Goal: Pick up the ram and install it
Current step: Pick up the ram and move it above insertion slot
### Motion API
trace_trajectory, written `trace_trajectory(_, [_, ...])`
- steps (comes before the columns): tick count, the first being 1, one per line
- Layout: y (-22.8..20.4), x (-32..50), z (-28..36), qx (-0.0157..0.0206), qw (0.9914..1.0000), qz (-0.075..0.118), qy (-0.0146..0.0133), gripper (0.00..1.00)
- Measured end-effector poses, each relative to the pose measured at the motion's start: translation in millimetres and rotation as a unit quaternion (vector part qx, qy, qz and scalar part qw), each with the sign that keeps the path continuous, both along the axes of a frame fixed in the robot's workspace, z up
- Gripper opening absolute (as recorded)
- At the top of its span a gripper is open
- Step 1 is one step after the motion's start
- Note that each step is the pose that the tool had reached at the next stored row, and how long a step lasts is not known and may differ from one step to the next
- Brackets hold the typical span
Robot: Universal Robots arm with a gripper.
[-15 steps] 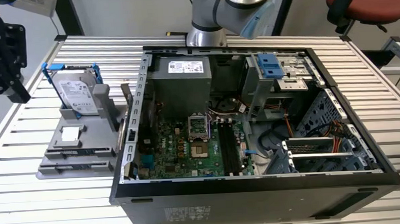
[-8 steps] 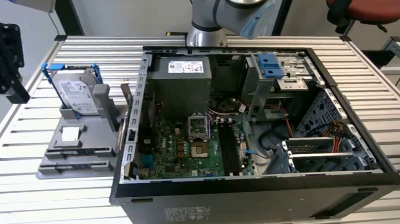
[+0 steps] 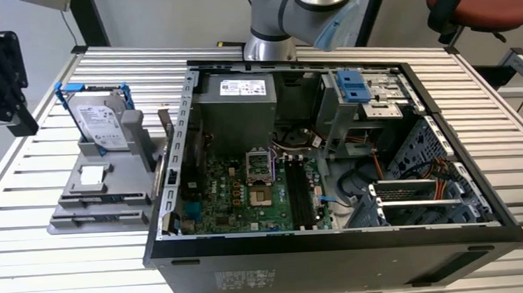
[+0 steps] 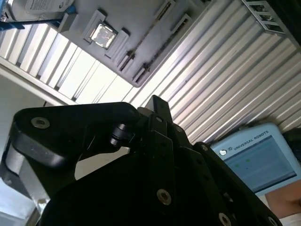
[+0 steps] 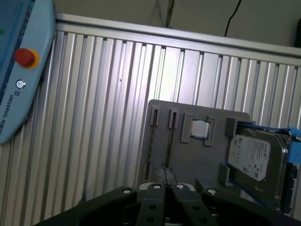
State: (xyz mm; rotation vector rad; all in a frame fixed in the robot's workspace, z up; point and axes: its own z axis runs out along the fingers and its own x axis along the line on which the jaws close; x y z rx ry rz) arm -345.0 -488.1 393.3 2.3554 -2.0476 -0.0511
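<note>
holder point(image 5: 188, 160): gray, flat on slatted table point(image 5: 94, 122) | ram point(image 5: 170, 146): on edge in holder slot, second stick point(image 5: 151, 141) in slot just beside | gripper point(image 5: 165, 175): above holder, fingertips pressed together, empty, apart from ram | hard drive point(image 5: 256, 155): blue-framed, upright on holder | computer case point(image 3: 337, 249): open, at exterior view's right

A black computer case point(image 3: 337, 262) lies open on the ribbed metal table point(image 3: 55, 274) — beside it, a grey holder point(image 3: 112, 176) carries a silver hard drive in a blue frame point(image 3: 99, 120).
</note>
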Motion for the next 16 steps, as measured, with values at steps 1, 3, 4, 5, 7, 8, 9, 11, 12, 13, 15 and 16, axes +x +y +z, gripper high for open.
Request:
trace_trajectory(1, [0.0,0.0,0.0,0.0000,1.00000,0.003,0.0000,0.00])
trace_trajectory(3, [0.0,0.0,0.0,0.0000,0.99995,0.010,0.0000,0.00])
trace_trajectory(4, [0.0,0.0,0.0,0.0000,0.99991,0.013,0.0000,0.00])
trace_trajectory(5, [0.0,0.0,0.0,0.0000,0.99986,0.017,0.0000,0.00])
trace_trajectory(7, [0.0,0.0,0.0,0.0000,0.99973,0.023,0.0000,0.00])
trace_trajectory(8, [0.0,0.0,0.0,0.0000,0.99964,0.027,0.0000,0.00])
trace_trajectory(9, [0.0,0.0,0.0,0.0000,0.99955,0.030,0.0000,0.00])
trace_trajectory(11, [0.0,0.0,0.0,0.0000,0.99933,0.037,0.0000,1.00])
trace_trajectory(12, [0.0,0.0,0.0,0.0000,0.99920,0.040,0.0000,1.00])
trace_trajectory(13, [0.0,0.0,0.0,0.0000,0.99906,0.043,0.0000,1.00])
trace_trajectory(15, [0.0,0.0,0.0,0.0000,0.99875,0.050,0.0000,1.00])
trace_trajectory(16, [0.0,0.0,0.0,0.0000,0.99857,0.053,0.0000,1.00])
